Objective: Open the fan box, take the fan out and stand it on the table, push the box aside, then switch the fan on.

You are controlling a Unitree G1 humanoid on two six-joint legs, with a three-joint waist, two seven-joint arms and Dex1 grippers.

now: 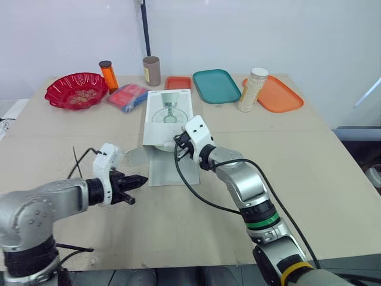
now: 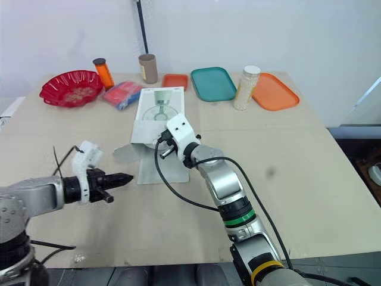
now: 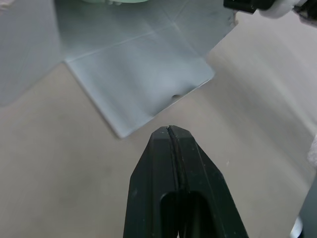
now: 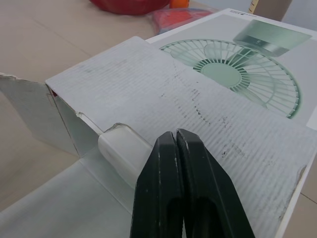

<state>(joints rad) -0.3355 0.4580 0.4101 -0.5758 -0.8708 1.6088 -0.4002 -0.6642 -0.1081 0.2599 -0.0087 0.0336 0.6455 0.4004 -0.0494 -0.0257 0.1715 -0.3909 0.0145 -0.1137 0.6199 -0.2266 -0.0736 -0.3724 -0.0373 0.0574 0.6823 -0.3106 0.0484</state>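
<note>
broadly, a pale beige table (image 1: 309,179) fills the scene, set against a plain white wall (image 1: 268,36), with a thin black pole (image 1: 144,30) rising behind its far edge. along the far side stand a red bowl (image 1: 76,89), an orange bottle (image 1: 108,75), a brown cardboard tube (image 1: 152,70), a red and blue packet (image 1: 127,96), a small orange tray (image 1: 178,83), a teal tray (image 1: 215,86), a white-capped jar (image 1: 253,89) and a large orange tray (image 1: 280,95).

the fan box (image 1: 169,110) lies flat near the middle of the table, its printed fan picture facing up. its near end is open: the long flap (image 1: 164,170) lies spread on the table toward the robot, and a side flap (image 1: 136,156) folds out to the robot's left. a white rounded part (image 4: 121,148) shows just inside the opening.

the right gripper (image 4: 176,134) sits at the open end of the box, its two black fingers (image 4: 158,173) pressed together with nothing between them. the tips are over the edge of the top panel, just beside the white part; whether they touch the cardboard cannot be told.

the left gripper (image 3: 170,130) is over bare table just short of the long flap's corner. its fingers (image 3: 153,173) are likewise closed tip to tip and empty, apart from the flap.
</note>
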